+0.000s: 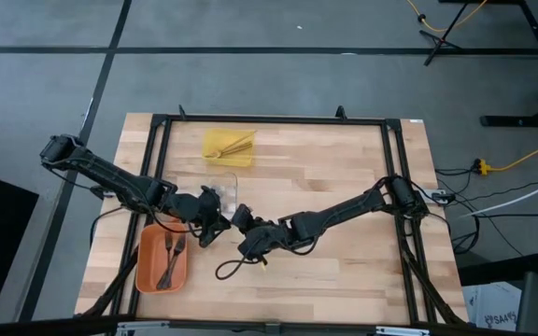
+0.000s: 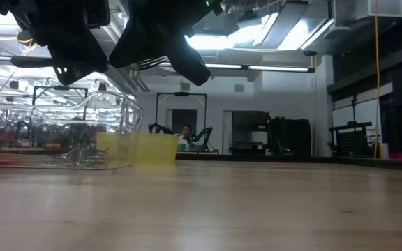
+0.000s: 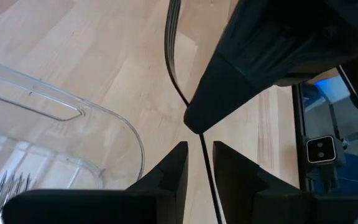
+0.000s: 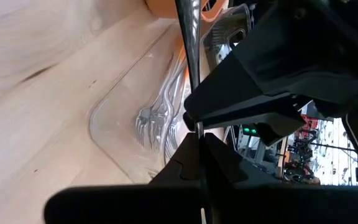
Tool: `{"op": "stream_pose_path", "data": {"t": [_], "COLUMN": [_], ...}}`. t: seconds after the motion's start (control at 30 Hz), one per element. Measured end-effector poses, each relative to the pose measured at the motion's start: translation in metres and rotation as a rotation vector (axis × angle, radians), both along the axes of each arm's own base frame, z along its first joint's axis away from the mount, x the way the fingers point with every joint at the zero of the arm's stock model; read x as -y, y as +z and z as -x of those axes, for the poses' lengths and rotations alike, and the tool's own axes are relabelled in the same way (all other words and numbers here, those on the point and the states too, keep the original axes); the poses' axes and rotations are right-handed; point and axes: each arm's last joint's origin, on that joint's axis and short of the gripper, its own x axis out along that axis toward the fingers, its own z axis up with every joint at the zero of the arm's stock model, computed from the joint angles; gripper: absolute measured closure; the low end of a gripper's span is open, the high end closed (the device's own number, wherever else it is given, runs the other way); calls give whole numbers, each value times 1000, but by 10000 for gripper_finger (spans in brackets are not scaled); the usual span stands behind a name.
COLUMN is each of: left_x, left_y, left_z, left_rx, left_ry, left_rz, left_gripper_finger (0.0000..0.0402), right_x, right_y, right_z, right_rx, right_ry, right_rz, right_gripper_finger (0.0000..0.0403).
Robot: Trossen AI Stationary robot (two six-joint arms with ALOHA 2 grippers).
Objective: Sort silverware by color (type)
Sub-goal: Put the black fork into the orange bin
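My right gripper (image 4: 197, 146) is shut on a thin dark utensil (image 4: 187, 37) above the middle of the table. My left gripper (image 3: 201, 155) stands open, with one finger on either side of the same utensil (image 3: 178, 74) and a gap on both sides. The two grippers meet tip to tip (image 1: 227, 224) beside the clear tray. Silver forks (image 4: 157, 118) lie in the clear tray (image 3: 104, 118). Dark forks (image 1: 171, 259) lie in the orange tray (image 1: 148, 271). Gold-coloured utensils lie in the yellow tray (image 1: 215, 149). My right gripper pinches the utensil's thin shaft (image 4: 194, 121) between its two fingers. It comes slanting down from the table's right side. The utensil is lifted clear of the table and its long free part runs on past the fingertips, through the gap of my left gripper.
A black cable loop (image 1: 232, 269) sticks out from the right arm's wrist, above the table. A black frame (image 1: 395, 149) runs round the table. Bare wood (image 1: 344, 271) lies to the front right.
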Motion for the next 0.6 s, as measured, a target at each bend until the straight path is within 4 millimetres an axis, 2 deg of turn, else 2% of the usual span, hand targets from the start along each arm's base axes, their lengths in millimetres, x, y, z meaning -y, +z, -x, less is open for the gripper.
{"op": "stream_pose_path", "data": {"t": [0.17,0.43,0.6], "left_x": [0,0,0], "left_y": [0,0,0], "left_z": [0,0,0], "left_rx": [0,-4,-4], "left_ry": [0,0,0], "left_rz": [0,-1,-1], "left_gripper_finger": [342,393,397], "right_x": [0,0,0], "right_y": [0,0,0], "right_z": [0,0,0], "right_rx": [0,-1,-1], "right_ry": [0,-1,0], "right_rz": [1,1,2], "right_gripper_finger": [403,403,403]}}
